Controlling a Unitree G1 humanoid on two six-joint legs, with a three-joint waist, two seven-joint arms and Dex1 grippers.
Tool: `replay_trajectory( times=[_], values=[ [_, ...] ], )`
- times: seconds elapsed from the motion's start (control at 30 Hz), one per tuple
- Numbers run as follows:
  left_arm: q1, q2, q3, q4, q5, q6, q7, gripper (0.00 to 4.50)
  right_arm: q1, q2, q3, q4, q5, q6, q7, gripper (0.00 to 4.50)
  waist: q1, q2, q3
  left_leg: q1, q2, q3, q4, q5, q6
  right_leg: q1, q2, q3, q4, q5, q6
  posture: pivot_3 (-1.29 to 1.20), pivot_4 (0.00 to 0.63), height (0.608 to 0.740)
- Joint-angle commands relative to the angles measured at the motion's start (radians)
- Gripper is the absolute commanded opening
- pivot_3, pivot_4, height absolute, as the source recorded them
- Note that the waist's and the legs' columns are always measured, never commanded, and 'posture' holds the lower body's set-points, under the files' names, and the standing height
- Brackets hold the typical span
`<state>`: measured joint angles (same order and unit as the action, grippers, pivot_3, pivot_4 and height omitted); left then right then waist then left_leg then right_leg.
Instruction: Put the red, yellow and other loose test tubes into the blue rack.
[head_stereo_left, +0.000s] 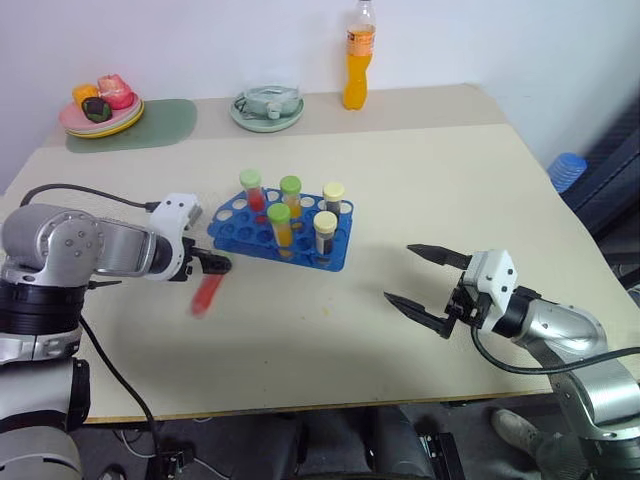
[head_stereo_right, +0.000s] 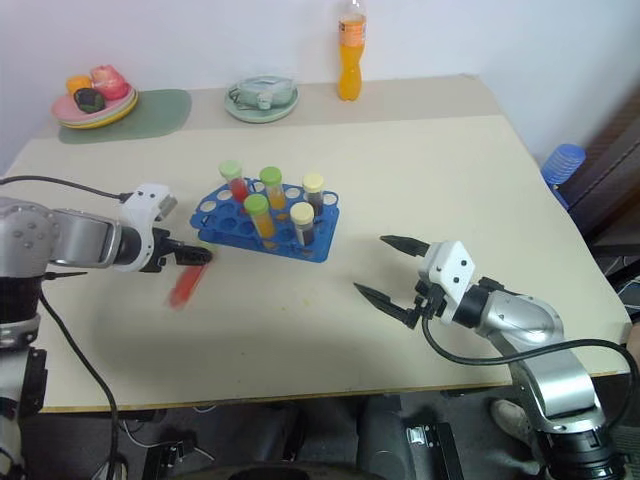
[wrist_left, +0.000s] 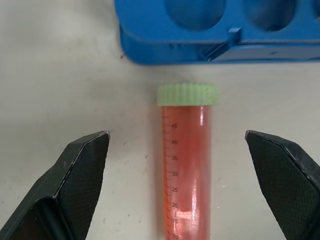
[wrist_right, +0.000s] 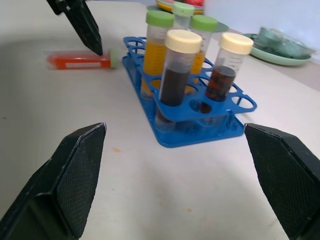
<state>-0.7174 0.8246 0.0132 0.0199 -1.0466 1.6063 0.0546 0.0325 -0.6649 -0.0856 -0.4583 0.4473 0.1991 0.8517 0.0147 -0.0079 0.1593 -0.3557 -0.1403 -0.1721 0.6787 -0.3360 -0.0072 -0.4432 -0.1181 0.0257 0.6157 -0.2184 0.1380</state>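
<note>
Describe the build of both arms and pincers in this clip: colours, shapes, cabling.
Both arms are silver-grey metal with rounded joint housings, each ending in a white wrist block. A black cable runs along each arm. The left pincer and the right pincer each have two black, tapered fingers whose inner pads show a fine cross-hatched texture.

Orange drink bottle (head_stereo_left: 359, 68), pale green dish (head_stereo_left: 267, 107), fruit plate (head_stereo_left: 101, 113) on green mat (head_stereo_left: 150, 125)

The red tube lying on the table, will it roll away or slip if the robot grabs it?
The red tube is round and lies flat on the table, so a nudge could probably roll it sideways. Its smooth clear wall may slip in the left gripper, whose jaws stand open on both sides of it. It looks stiff and nearly full, so likely a bit heavy for its size.
</note>
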Motion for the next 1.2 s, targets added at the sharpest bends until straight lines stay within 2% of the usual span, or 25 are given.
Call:
replay_trajectory(
  times=[0.03,0.47,0.57,0.73,0.77,1.07,1.2],
  values=[
    [-0.027,0.001,-0.003,0.034,-0.063,0.008,0.081,4.45,0.005,-0.011,-0.026,-0.063,0.044,-0.019,0.035,4.5,-0.001,0.0,0.0,0.0,0.0,0.0,0.0,0.0,0.0,0.0,0.0,0.0,0.0,0.0,0.0,0.0,0.15,0.74],
    [-0.047,0.004,-0.042,0.124,-0.24,0.008,0.29,4.45,-0.017,-0.007,-0.003,-0.062,0.052,-0.041,0.104,4.5,0.0,0.0,0.0,0.0,0.0,0.0,0.0,0.0,0.0,0.0,0.0,0.0,0.0,0.0,0.0,0.0,0.15,0.74],
    [-0.041,-0.001,-0.052,0.131,-0.278,0.008,0.348,3.69,-0.021,-0.006,-0.003,-0.056,0.05,-0.044,0.107,4.5,-0.001,0.0,0.0,0.0,0.0,0.0,0.0,0.0,0.0,0.0,0.0,0.0,0.0,0.0,0.0,0.0,0.15,0.74],
    [-0.03,-0.003,-0.049,0.137,-0.322,0.008,0.407,1.12,-0.027,-0.004,0.003,-0.048,0.046,-0.046,0.108,4.5,-0.001,0.0,0.0,0.0,0.0,0.0,0.0,0.0,0.0,0.0,0.0,0.0,0.0,0.0,0.0,0.0,0.15,0.74],
    [-0.028,-0.005,-0.044,0.137,-0.33,0.008,0.415,0.81,-0.03,-0.003,0.006,-0.044,0.044,-0.046,0.108,4.5,-0.001,0.0,0.0,0.0,0.0,0.0,0.0,0.0,0.0,0.0,0.0,0.0,0.0,0.0,0.0,0.0,0.15,0.74],
    [0.058,-0.012,0.066,0.011,-0.397,0.008,0.449,0.81,-0.084,-0.001,0.03,0.016,0.035,-0.052,0.127,4.5,-0.001,0.0,0.0,0.0,0.0,0.0,0.0,0.0,0.0,0.0,0.0,0.0,0.001,0.0,0.0,0.0,0.15,0.74],
    [0.163,0.008,0.196,-0.195,-0.335,-0.09,0.408,0.81,-0.118,0.005,0.047,0.052,0.031,-0.06,0.146,4.5,-0.002,0.0,0.0,0.0,0.0,0.001,0.0,0.0,0.0,-0.001,0.0,0.001,0.001,0.0,0.0,0.0,0.15,0.74]
  ],
)
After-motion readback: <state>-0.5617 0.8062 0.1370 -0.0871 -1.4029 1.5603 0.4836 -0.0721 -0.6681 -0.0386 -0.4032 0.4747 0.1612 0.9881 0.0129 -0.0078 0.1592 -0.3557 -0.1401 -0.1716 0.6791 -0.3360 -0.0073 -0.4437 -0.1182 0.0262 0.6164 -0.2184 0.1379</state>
